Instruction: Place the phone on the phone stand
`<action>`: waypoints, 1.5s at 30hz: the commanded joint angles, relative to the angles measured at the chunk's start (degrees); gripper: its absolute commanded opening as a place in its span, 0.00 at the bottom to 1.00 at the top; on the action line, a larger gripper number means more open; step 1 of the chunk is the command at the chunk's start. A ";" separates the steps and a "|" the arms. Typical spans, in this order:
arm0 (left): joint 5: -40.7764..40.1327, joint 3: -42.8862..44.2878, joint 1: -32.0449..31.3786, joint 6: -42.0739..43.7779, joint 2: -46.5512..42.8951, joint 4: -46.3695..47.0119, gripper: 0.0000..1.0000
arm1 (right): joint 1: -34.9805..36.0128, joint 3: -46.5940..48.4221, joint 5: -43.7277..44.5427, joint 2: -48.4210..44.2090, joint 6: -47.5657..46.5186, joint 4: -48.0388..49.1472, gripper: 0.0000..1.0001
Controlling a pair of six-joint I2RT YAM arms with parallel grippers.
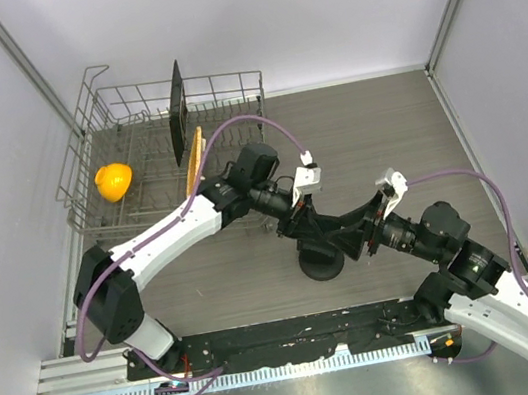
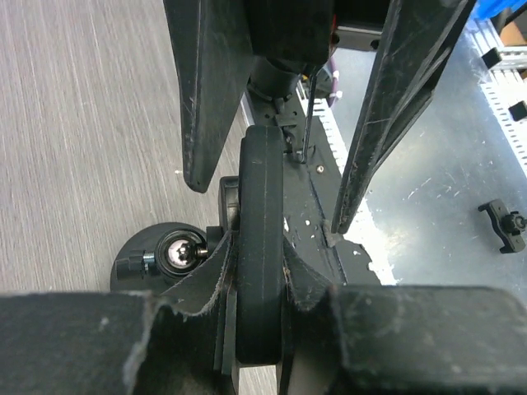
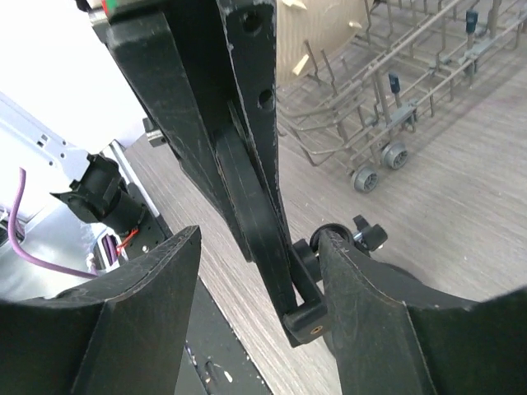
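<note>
The phone [image 2: 262, 181] is a thin black slab seen edge-on and held upright. My left gripper [image 2: 262, 265] is shut on it from both sides. In the right wrist view the phone [image 3: 247, 189] has its lower edge in the hooked lip [image 3: 309, 325] of the phone stand's holder. The stand's round base [image 1: 323, 267] sits on the table mid-front, and its knob [image 3: 366, 239] shows. My right gripper [image 3: 259, 239] is open, with one finger on each side of the phone. Its right finger [image 3: 387, 321] is close against the stand's joint. In the top view the left gripper [image 1: 301, 224] and right gripper [image 1: 350, 236] meet over the stand.
A wire dish rack [image 1: 131, 128] stands at the back left. It holds a yellow bowl [image 1: 114, 180], an upright black square plate [image 1: 177, 111] and a wooden board [image 1: 195, 163]. Its wheels [image 3: 395, 155] show in the right wrist view. A black rail [image 1: 297, 334] runs along the near edge.
</note>
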 commanded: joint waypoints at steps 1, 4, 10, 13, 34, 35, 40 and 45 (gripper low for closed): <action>7.10 -5.75 0.26 -6.99 0.54 16.86 0.00 | -0.15 1.14 -0.32 -1.39 2.35 -1.46 0.65; 6.32 -13.49 0.08 -16.39 -0.77 35.94 0.00 | -0.15 2.81 1.53 -2.80 3.05 -6.37 0.66; 2.63 -10.63 -0.36 -9.94 -0.43 25.68 0.00 | -0.15 3.96 -0.39 -2.37 5.42 -10.34 0.67; 0.87 -7.99 -0.36 -5.46 -0.87 17.68 0.00 | -0.15 4.31 -0.30 -0.70 5.34 -11.48 0.67; -0.36 -1.65 0.08 0.37 -0.25 5.25 0.01 | -0.07 5.89 6.37 -4.29 6.74 -12.99 0.73; -0.63 -2.35 0.08 -1.91 -1.12 6.92 0.04 | -0.15 6.06 6.11 -4.21 6.66 -11.94 0.73; -1.07 -4.73 0.17 -7.02 -2.97 14.22 0.41 | -0.07 7.73 4.09 -0.35 3.50 -11.57 0.72; -2.03 -7.97 0.08 -9.75 -7.88 19.75 0.71 | -0.15 8.35 3.66 1.93 0.42 -10.70 0.70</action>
